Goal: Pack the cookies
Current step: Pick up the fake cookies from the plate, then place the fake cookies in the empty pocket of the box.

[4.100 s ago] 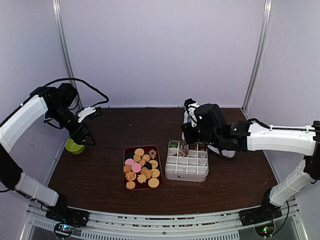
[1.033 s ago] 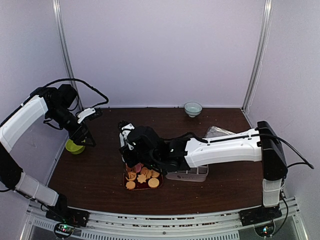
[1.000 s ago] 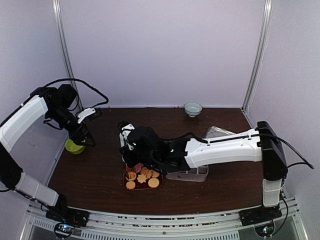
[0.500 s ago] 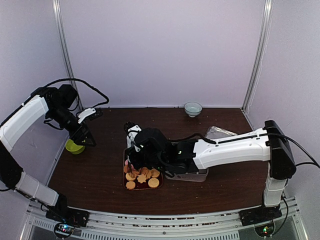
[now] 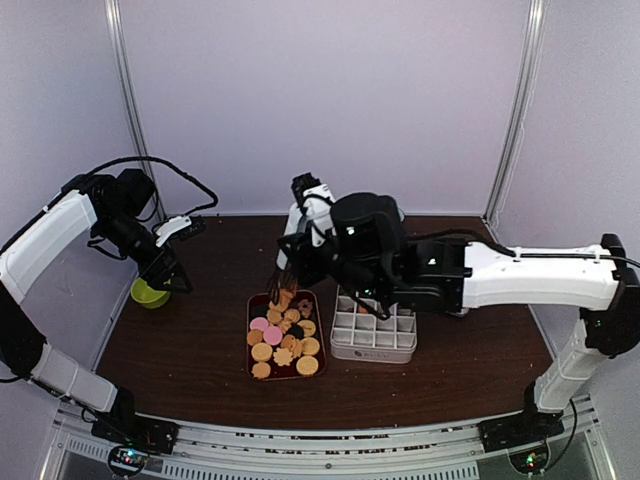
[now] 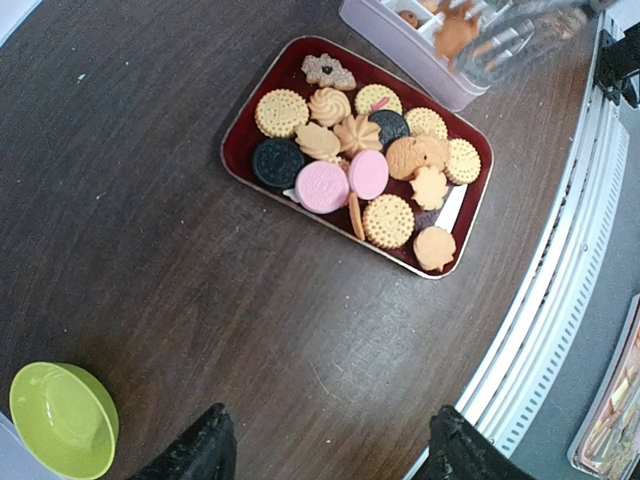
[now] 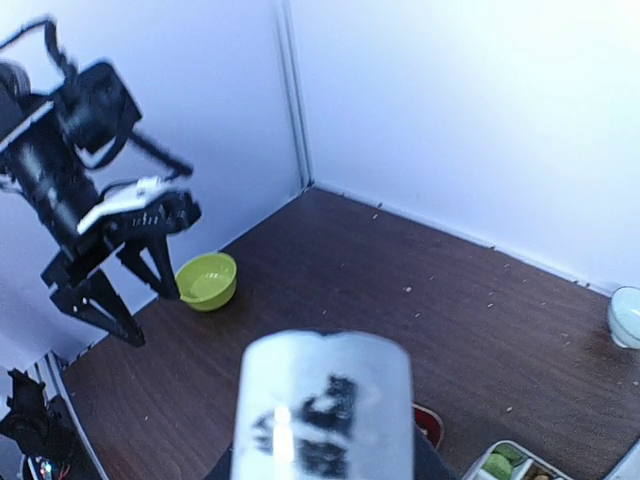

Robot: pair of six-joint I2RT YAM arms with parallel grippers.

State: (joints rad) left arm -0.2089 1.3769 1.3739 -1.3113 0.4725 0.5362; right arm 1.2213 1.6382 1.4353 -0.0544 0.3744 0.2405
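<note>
Holding cookies (image 6: 322, 187): red tray (image 6: 233, 150), white divided box (image 5: 372, 352).

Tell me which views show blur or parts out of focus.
Right wrist: a white shape close to the lens is out of focus, the left arm smeared. Left wrist: the cookies are sharp, the top right corner blurred. Top external: mostly sharp.

Table contents by count: one dark red tray (image 6: 250, 135) carrying two pink, two dark brown and roughly a dozen golden cookies (image 6: 365, 160); just beside the tray, one white divided box (image 5: 372, 352); above the tray's far end, one pair of tongs (image 5: 282, 287); well apart from the tray, one lime-green bowl (image 6: 62, 420) and one pale bowl (image 7: 625, 318).
</note>
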